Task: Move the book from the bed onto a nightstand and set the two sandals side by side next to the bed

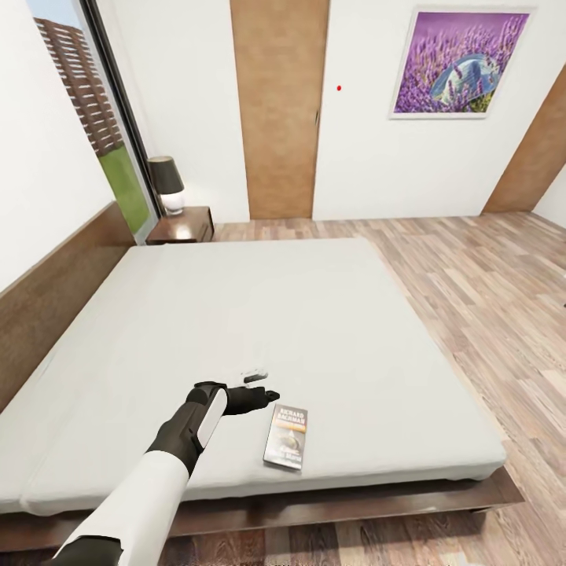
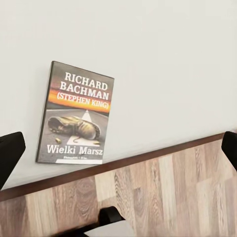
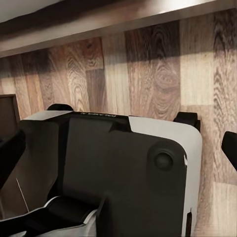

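Head view: the left arm reaches out over the bed (image 1: 259,314), its left gripper (image 1: 263,385) hovering above the pale mattress just beside the book (image 1: 286,437), not touching it. The paperback lies flat near the near side edge of the mattress. At the far corner by the headboard stands a nightstand (image 1: 182,226) with a dark-shaded lamp (image 1: 167,183) on top; a lavender painting (image 1: 459,63) hangs on the white wall, beside a brown door (image 1: 279,110).

Left wrist view: the book (image 2: 76,114) reads "Richard Bachman (Stephen King), Wielki Marsz" and rests close to the bed's dark wooden frame, with plank floor (image 2: 163,192) beyond. The two dark fingertips (image 2: 10,153) stand wide apart at the picture's sides, holding nothing.

Right wrist view: the robot's own grey-and-black body (image 3: 113,173) sits over wood floor. The right gripper's fingertips (image 3: 229,145) are spread wide, empty
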